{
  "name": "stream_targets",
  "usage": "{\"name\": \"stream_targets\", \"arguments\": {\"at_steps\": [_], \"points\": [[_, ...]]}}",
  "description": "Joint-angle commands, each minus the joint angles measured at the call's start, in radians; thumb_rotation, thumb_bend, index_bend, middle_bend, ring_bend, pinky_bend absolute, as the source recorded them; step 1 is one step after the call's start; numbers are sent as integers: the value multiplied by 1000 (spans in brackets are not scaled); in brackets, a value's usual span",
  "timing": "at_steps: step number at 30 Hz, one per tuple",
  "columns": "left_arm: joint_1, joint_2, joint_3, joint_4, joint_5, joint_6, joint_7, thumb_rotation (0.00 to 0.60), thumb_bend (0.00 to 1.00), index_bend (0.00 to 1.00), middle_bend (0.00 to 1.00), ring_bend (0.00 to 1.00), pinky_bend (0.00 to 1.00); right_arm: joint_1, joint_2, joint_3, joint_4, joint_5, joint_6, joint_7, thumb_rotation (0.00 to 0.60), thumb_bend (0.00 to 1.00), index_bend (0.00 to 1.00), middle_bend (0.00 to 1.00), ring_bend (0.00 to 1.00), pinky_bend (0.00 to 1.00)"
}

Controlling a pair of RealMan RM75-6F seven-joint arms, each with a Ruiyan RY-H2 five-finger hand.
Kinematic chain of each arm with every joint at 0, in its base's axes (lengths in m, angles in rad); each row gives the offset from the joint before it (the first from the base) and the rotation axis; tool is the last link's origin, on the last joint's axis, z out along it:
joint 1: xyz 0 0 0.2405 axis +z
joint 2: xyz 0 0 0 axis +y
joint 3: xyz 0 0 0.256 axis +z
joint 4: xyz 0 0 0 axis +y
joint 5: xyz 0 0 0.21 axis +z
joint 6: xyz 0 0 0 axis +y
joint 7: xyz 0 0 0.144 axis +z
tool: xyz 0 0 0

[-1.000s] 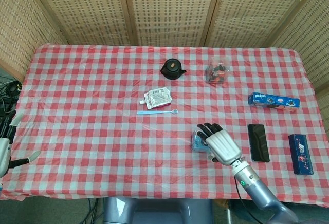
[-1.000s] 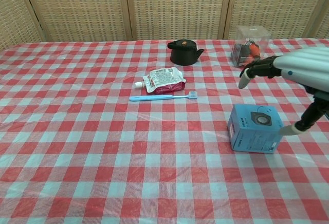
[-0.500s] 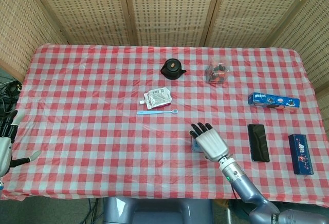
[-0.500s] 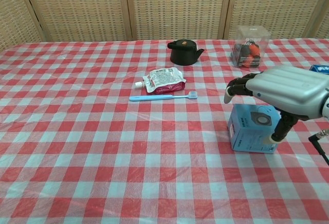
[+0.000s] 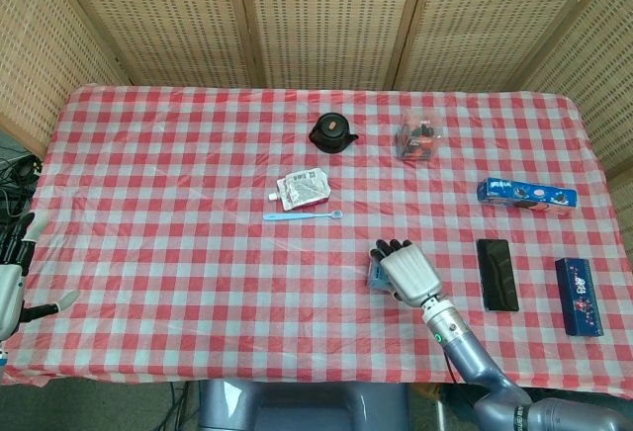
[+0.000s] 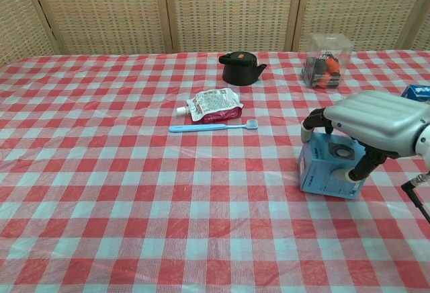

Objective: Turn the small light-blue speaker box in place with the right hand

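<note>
right hand (image 6: pixel 366 128): arched over the small light-blue speaker box (image 6: pixel 327 166), fingers (image 6: pixel 312 119) curled down its far side, thumb pressed against its near face; it grips the box
speaker box: on the counter (image 5: pixel 178 204), near the front edge, right of centre; mostly hidden under the hand in the head view (image 5: pixel 376 273)
left hand (image 5: pixel 8 283): at the counter's left edge, fingers spread, holding nothing
toothbrush (image 6: pixel 213 127): well left of the box, just in front of the pouch (image 6: pixel 213 104)
black pot (image 6: pixel 240 68): far side, centre
clear container (image 6: pixel 326 52): behind the box, well apart
phone (image 5: pixel 497 274): flat, right of the right hand
</note>
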Motion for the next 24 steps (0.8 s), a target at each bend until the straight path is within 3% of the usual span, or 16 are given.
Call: {"name": "stream_targets", "arguments": {"at_steps": [1, 7, 9, 11, 19, 24], "points": [[0, 0, 0, 0, 0, 0, -1, 600, 0, 0, 0, 0, 0, -1, 12, 3, -5, -33, 24, 64, 600, 663, 397, 452, 418, 537], [-1, 4, 2, -3, -1, 0, -4, 600, 0, 0, 0, 0, 0, 25, 122, 53, -138, 3, -19, 193, 600, 669, 401, 454, 417, 536], [-1, 6, 3, -4, -2, -1, -5, 600, 0, 0, 0, 0, 0, 82, 260, 100, -249, 121, -205, 338, 600, 670, 401, 454, 418, 536], [-1, 7, 3, -5, -2, -1, -4, 600, 0, 0, 0, 0, 0, 115, 326, 118, -274, 173, -301, 399, 600, 670, 404, 455, 418, 536], [-3, 6, 1, -7, -11, -2, 4, 600, 0, 0, 0, 0, 0, 236, 433, 130, -262, 324, -597, 571, 600, 719, 417, 470, 447, 536], [-7, 5, 0, -7, -19, -9, 9, 600, 0, 0, 0, 0, 0, 279, 429, 111, -236, 307, -696, 621, 600, 746, 418, 474, 448, 536]]}}
